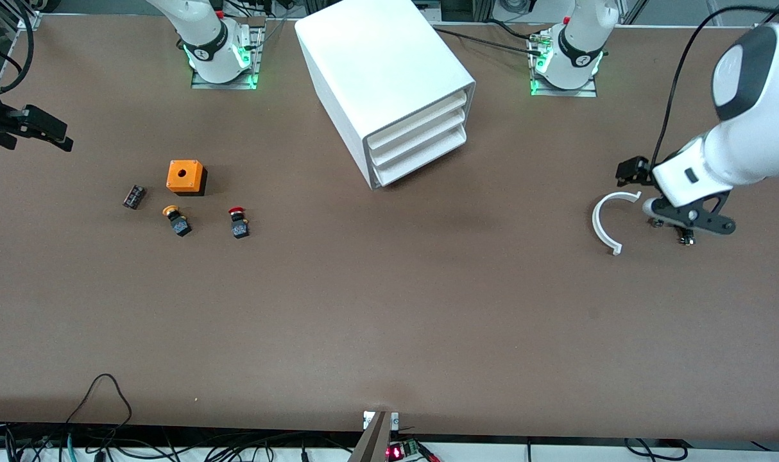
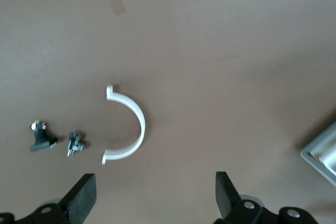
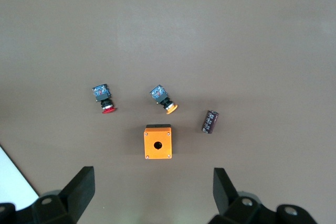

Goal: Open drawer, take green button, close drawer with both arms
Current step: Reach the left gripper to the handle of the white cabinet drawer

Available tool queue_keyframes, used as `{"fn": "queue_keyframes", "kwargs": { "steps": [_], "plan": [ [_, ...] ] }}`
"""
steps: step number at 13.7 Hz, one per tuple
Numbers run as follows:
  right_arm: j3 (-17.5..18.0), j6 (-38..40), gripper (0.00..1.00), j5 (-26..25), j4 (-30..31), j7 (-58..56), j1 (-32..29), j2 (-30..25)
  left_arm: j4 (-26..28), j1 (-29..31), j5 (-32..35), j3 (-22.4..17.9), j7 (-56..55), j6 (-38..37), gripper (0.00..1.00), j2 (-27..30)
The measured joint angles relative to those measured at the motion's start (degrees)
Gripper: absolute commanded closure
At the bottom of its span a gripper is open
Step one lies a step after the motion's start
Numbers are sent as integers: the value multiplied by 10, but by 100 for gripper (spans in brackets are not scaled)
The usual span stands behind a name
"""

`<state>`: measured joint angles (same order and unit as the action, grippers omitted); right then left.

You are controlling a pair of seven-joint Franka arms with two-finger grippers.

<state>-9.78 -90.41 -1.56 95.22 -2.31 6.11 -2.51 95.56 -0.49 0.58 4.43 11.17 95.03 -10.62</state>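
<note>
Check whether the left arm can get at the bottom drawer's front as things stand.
Probably yes. The drawer is shut, its front turned somewhat toward the left arm's end of the table, and only bare table lies between. The left hand hangs open over the white curved clip.

Left arm (image 1: 742,109): reaches from its base out over the table's left-arm end, wrist bent down. Left gripper (image 1: 688,221) is raised just beside the white curved clip (image 1: 607,221), toward the table's end; fingers (image 2: 81,198) spread wide apart, holding nothing.

Right gripper (image 1: 33,128): raised over the table's right-arm end, well apart from the clip; fingers (image 3: 79,192) spread, holding nothing.
</note>
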Motion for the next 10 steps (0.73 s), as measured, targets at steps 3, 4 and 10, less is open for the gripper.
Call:
{"fn": "queue_keyframes", "kwargs": {
  "steps": [3, 4, 10],
  "plan": [
    [0, 0, 0, 0, 0, 0, 0, 3, 5, -10, -22, 4, -50, 52, 0, -43],
    [0, 0, 0, 0, 0, 0, 0, 5, 10, -15, -49, 7, -61, 60, 0, -56],
    [1, -1, 0, 0, 1, 0, 20, 56, 43, -54, -257, 18, -57, 78, 0, -147]
  ]
}}
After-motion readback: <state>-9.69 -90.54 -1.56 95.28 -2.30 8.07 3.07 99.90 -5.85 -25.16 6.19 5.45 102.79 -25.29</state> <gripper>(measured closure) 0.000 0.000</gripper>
